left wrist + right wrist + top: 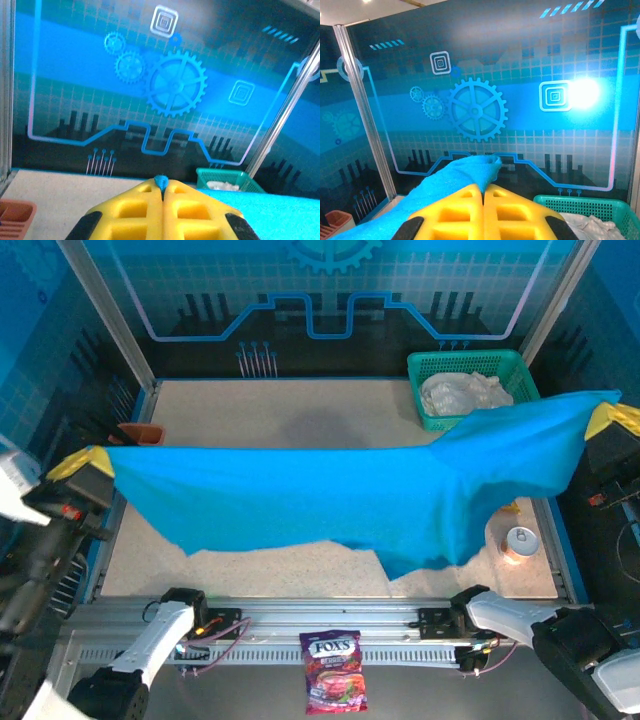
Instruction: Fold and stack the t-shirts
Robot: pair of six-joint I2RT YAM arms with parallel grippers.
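A teal-blue t-shirt [350, 495] hangs stretched across the table between my two grippers, its lower edge drooping above the sandy tabletop at front right. My left gripper [100, 462] is shut on the shirt's left corner; a small tuft of blue cloth [161, 181] pokes out between its yellow fingers [142, 210]. My right gripper [603, 415] is shut on the right corner, with a fold of the t-shirt [470, 172] bunched over its fingers [507, 210]. A whitish plastic bag [462, 392] lies crumpled in the green basket [470, 365].
The green mesh basket [600, 207] stands at the back right. A brown plastic tray [140, 433] sits at the back left. A drink can stands at front right. A candy bag [335, 685] lies on the near rail.
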